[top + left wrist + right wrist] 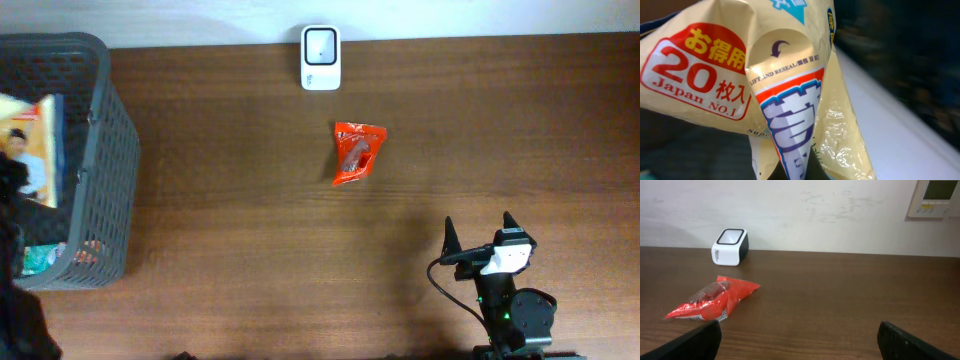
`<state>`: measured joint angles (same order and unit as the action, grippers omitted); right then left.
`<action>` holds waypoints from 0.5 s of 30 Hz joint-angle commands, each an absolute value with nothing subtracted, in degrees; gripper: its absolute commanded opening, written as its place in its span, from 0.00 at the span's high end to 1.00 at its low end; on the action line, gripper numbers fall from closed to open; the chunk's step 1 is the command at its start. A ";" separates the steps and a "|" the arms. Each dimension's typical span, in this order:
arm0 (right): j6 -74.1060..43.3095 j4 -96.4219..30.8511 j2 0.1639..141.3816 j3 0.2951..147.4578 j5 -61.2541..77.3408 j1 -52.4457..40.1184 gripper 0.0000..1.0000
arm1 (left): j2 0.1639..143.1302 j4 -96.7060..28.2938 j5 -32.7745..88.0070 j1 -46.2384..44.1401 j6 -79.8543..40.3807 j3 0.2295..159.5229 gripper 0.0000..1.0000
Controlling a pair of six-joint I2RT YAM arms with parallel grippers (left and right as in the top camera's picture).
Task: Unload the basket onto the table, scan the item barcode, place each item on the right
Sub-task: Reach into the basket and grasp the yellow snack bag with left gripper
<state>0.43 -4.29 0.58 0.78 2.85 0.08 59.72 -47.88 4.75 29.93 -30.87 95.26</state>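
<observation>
Left claw [12,170] is clamped shut on a cream packet [790,100], over the basket [105,150]: the pickup step, I'd say. Next it needs carrying well to the right, to the scanner [321,57], barcode facing it. Right claw [480,225] gapes empty.

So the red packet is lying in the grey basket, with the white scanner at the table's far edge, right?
No: the red packet lies on the table, apart from the grey basket. The white scanner is at the far edge, as you say. The overhead view shows it.
</observation>
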 commanded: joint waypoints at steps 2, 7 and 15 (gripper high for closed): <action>0.40 -4.34 0.19 0.32 2.96 0.40 0.02 | 59.53 -46.33 26.94 18.72 -29.54 95.07 1.00; 0.40 -4.34 0.19 0.32 2.96 0.40 0.02 | 71.24 -50.89 23.35 -10.79 -11.38 94.91 1.00; 0.40 -4.34 0.19 0.32 2.96 0.40 0.01 | 102.85 -53.63 -2.81 -27.59 -11.42 94.91 1.00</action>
